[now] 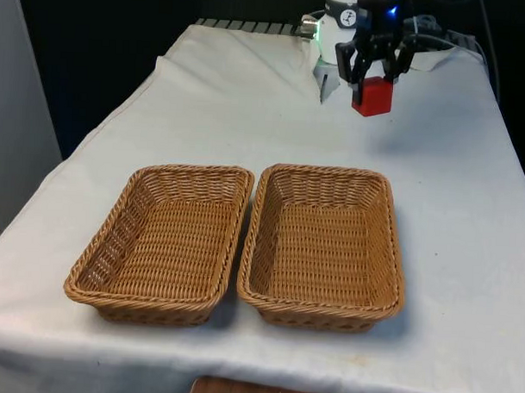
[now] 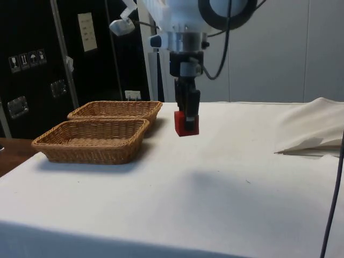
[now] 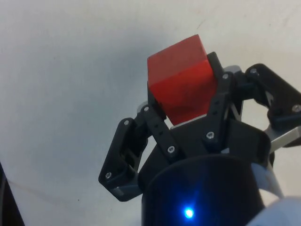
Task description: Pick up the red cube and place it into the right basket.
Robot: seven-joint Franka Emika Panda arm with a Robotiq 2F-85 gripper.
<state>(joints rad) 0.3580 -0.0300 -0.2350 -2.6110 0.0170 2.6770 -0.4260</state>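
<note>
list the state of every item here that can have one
hand: shut on the red cube, raised over the white cloth
red cube: gripped between the fingers, lifted clear of the table
left basket: empty, upright on the cloth, on the front view's left
right basket: empty, upright, close beside the left basket
white cloth: spread over the table, bunched in folds at one end

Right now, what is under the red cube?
Only bare white cloth lies under the red cube, which hangs above the table, clamped in the gripper. Both baskets sit apart, nearer the front. The fingers cover part of the cube's sides.
</note>
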